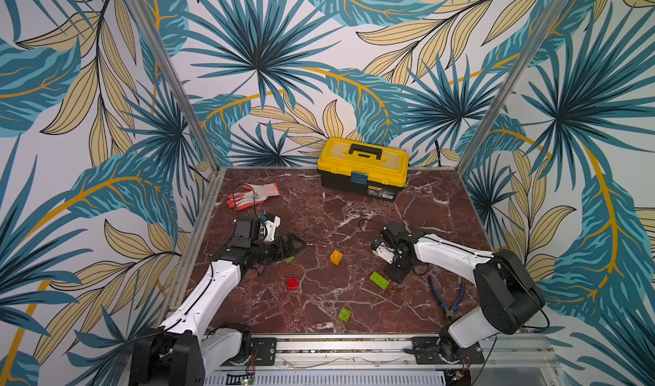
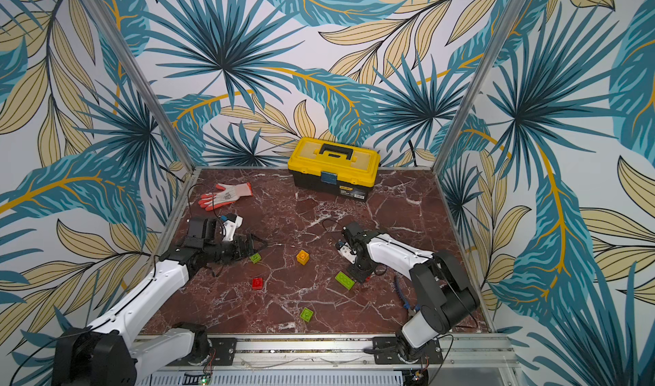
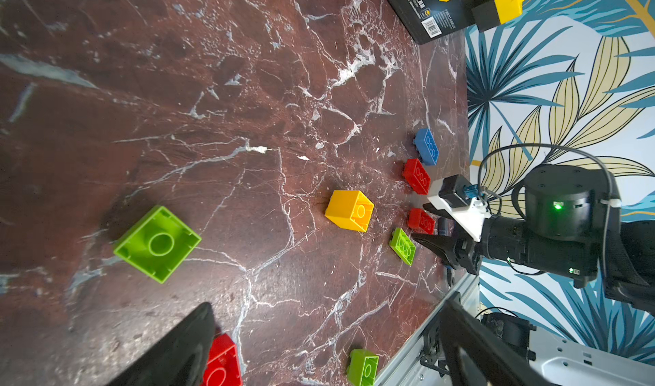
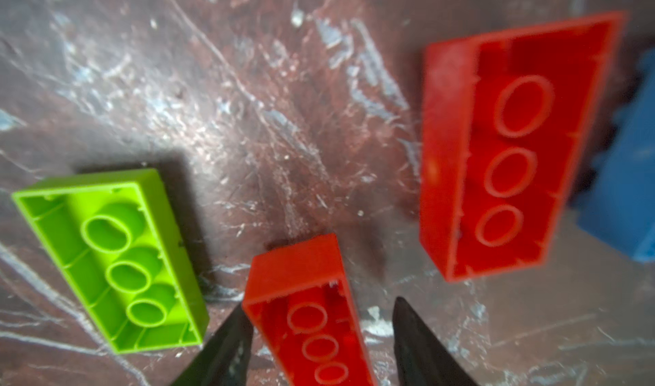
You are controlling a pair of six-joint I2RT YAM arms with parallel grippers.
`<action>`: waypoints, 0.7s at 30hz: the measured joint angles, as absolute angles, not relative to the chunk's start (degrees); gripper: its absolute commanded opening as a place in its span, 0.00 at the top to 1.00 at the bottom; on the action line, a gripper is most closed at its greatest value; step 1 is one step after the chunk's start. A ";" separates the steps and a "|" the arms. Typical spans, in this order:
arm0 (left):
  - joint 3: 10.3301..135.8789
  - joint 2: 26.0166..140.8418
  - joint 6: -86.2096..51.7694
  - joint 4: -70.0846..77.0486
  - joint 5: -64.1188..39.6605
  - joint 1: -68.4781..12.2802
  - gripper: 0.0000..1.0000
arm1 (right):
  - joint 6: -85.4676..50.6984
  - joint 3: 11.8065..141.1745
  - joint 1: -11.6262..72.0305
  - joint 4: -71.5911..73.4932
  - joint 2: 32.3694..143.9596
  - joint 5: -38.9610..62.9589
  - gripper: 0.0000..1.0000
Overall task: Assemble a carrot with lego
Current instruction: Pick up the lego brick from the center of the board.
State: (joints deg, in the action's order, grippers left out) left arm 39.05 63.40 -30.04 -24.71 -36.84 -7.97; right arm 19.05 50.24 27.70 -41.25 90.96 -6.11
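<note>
Lying loose and unjoined on the table in front of the toolbox [image 1: 361, 168]: lego [image 1: 336, 256] in red, green, yellow and blue. Straddling one red oblong brick [image 4: 294, 263] with the right gripper [image 4: 320, 306] half spread, one finger touching its side, the other just apart. Holding nothing in the wide-spread left gripper [image 1: 296, 247], well apart from the toolbox.

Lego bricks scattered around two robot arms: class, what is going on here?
The right gripper is down over an oblong red brick that lies hollow side up. Its jaws straddle the brick with a gap on one side, so it is not gripped yet. The left gripper hangs wide open and empty near a square lime-green brick. The rest, such as the yellow brick, lie loose and apart on the marble table; nothing is joined.
</note>
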 measured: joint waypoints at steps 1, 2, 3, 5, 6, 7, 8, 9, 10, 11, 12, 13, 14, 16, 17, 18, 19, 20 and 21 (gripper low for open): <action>39.05 63.40 -30.02 -24.71 -36.82 -7.97 0.00 | 19.03 50.26 27.66 -41.28 91.22 -5.93 0.47; 39.05 63.40 -30.02 -24.71 -36.77 -7.97 0.01 | 18.87 50.26 27.62 -41.23 91.22 -5.87 0.50; 39.05 63.40 -30.02 -24.73 -36.67 -7.97 0.00 | 18.83 50.26 27.62 -41.21 91.22 -5.87 0.53; 39.05 63.40 -30.00 -24.71 -36.60 -7.97 0.01 | 18.81 50.26 27.59 -41.32 91.22 -5.72 0.58; 39.05 63.40 -30.00 -24.71 -36.51 -7.97 0.01 | 18.76 50.30 27.53 -41.43 91.20 -5.72 0.62; 39.05 63.40 -30.00 -24.71 -36.40 -7.97 0.01 | 18.76 50.37 27.51 -41.60 91.20 -5.67 0.64; 39.05 63.40 -30.00 -24.73 -36.34 -7.97 0.01 | 18.50 50.43 27.51 -41.74 91.20 -5.67 0.65; 39.05 63.40 -30.00 -24.73 -36.25 -7.97 0.01 | 18.31 50.50 27.49 -41.89 91.11 -5.65 0.66; 39.05 63.40 -30.00 -24.73 -36.18 -7.97 0.01 | 18.22 50.52 27.44 -41.98 91.05 -5.54 0.68; 39.05 63.40 -30.00 -24.75 -36.16 -7.97 0.01 | 18.02 50.57 27.42 -42.09 90.96 -5.52 0.70; 39.05 63.40 -30.00 -24.75 -36.12 -7.97 0.01 | 17.78 50.65 27.40 -42.24 90.83 -5.50 0.72; 39.05 63.40 -30.00 -24.75 -36.03 -7.97 0.01 | 17.41 50.85 27.40 -42.57 90.65 -5.43 0.74; 39.05 63.40 -30.00 -24.75 -35.99 -7.97 0.01 | 17.06 51.13 27.40 -43.03 90.50 -5.26 0.77; 39.05 63.40 -30.00 -24.77 -35.99 -7.97 0.01 | 15.86 52.47 27.42 -44.84 89.60 -4.51 0.78; 39.05 63.40 -30.00 -24.80 -35.99 -7.97 0.01 | 15.35 53.28 27.42 -45.71 89.06 -4.23 0.79; 39.05 63.40 -30.00 -24.80 -36.01 -7.97 0.00 | 14.52 54.72 27.42 -46.98 88.23 -3.57 0.79; 39.05 63.40 -29.98 -24.80 -36.01 -7.97 0.01 | 13.65 56.60 27.49 -48.34 87.37 -2.83 0.78; 39.05 63.40 -29.98 -24.80 -36.01 -7.97 0.01 | 12.82 58.63 27.62 -49.30 86.70 -2.13 0.78; 39.05 63.40 -29.95 -24.80 -35.99 -7.97 0.01 | 11.79 61.10 28.08 -50.24 86.11 -1.45 0.77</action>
